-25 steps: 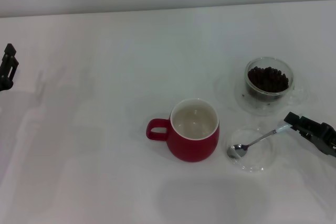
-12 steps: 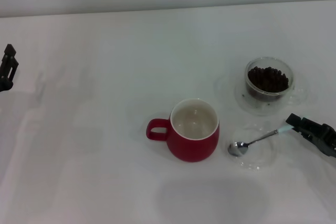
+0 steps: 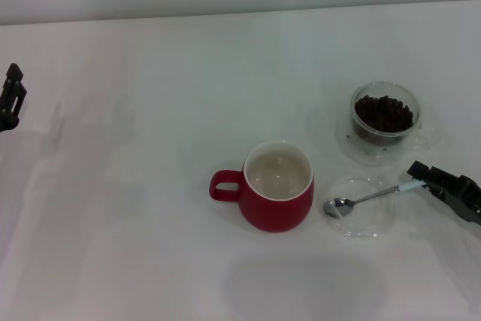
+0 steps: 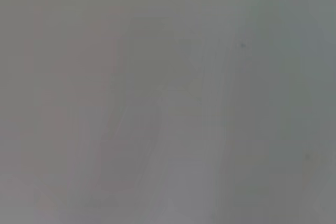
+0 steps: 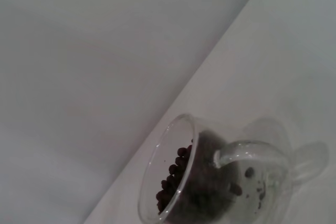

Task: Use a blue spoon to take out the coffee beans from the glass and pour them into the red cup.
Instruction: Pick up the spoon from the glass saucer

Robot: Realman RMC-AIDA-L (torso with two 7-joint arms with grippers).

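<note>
The red cup [image 3: 278, 189] stands mid-table with its white inside empty and its handle to the left. The glass [image 3: 385, 116] holding the coffee beans [image 3: 383, 113] stands to the back right; it also shows in the right wrist view [image 5: 220, 182], with the beans [image 5: 176, 179] inside it. My right gripper [image 3: 415, 174] is shut on the pale handle end of the blue spoon [image 3: 364, 198]. The spoon's silver bowl rests empty on a flat clear dish, right of the red cup. My left gripper [image 3: 10, 97] is parked at the far left edge.
The flat clear round dish [image 3: 374, 225] lies under the spoon, between the red cup and my right gripper. The glass stands on a faint clear saucer [image 3: 331, 137]. The white table's back edge runs along the top.
The spoon's bowl has shifted slightly left and up in the picture, staying on the clear dish, with the right gripper still on the handle. The left arm has not moved.
</note>
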